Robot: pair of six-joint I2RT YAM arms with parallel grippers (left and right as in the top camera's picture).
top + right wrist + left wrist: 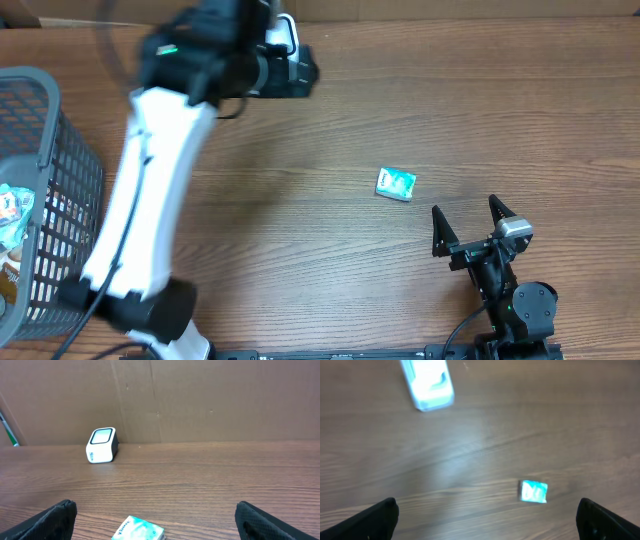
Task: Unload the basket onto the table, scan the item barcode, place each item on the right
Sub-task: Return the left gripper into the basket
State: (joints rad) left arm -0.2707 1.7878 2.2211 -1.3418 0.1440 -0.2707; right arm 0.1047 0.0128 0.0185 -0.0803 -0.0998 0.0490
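Teal packet (395, 184) lies flat on the wooden table (330, 280), well apart from the white scanner (102, 445). The left gripper (487, 510) hangs above with its fingers spread wide and empty. The right gripper (465, 207), near the packet, gapes the same way.

A robot test bench set up as a mock shop checkout. Two arms, the white left arm (150, 200) and the black right arm (500, 285), are mounted along one edge of a wood-grain table (400, 90). A white barcode scanner (102, 445) stands at the far side, just in front of a plain cardboard wall (225, 400) that backs the table. Beside the left arm, a grey plastic basket (62, 170) holds packaged goods (12, 215).
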